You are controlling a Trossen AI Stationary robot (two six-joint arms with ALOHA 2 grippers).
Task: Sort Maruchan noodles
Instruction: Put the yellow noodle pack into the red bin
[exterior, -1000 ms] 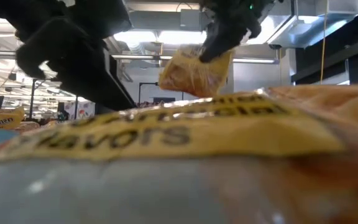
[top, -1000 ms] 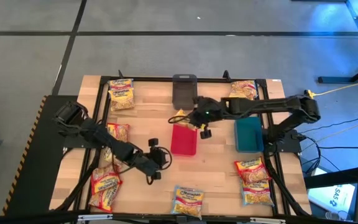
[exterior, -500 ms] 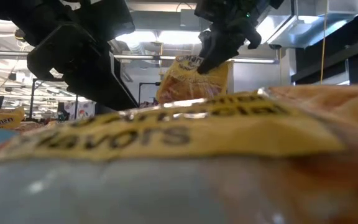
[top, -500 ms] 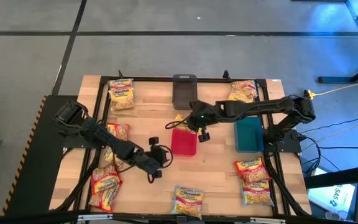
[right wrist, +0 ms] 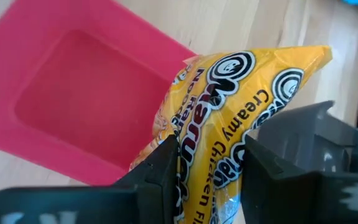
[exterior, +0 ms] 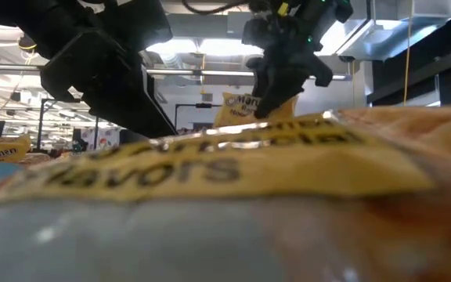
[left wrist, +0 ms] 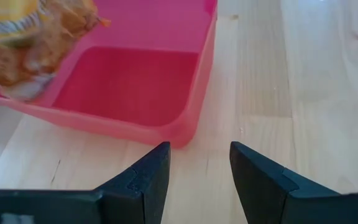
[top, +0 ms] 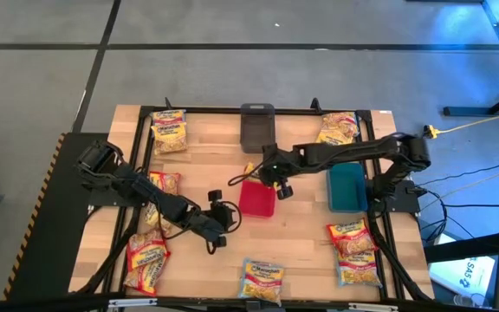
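Note:
My right gripper (top: 269, 172) (right wrist: 210, 152) reaches in from the table's right and is shut on a yellow Maruchan Creamy Chicken packet (right wrist: 229, 106) (top: 250, 168). The packet hangs at the far left corner of the red bin (top: 256, 199) (right wrist: 73, 106). In the low view the held packet (exterior: 249, 110) shows below the right gripper (exterior: 276, 82). My left gripper (top: 224, 217) (left wrist: 199, 165) is open, low over the wood just left of the red bin (left wrist: 135, 87). It faces the bin, and the held packet (left wrist: 36, 37) shows beyond it. Other packets lie flat around the table. My right gripper pinches the packet's upper end (right wrist: 207, 180) between its two fingers (right wrist: 160, 168), coming from above and pointing down. The packet hangs below the fingers over the red bin's far left rim. I cannot tell whether its lower end touches the rim.
A grey bin (top: 256, 126) stands at the far edge and a teal bin (top: 346, 187) on the right. Packets lie far left (top: 170, 131), far right (top: 338, 126), left (top: 165, 184), near left (top: 148, 257), near middle (top: 262, 279) and near right (top: 353, 247). One packet (exterior: 210, 172) fills the low view's foreground.
My right gripper has carried the packet downward, staying at the bin's far left corner. The packet has sunk lower and turned its printed face more toward the near side.

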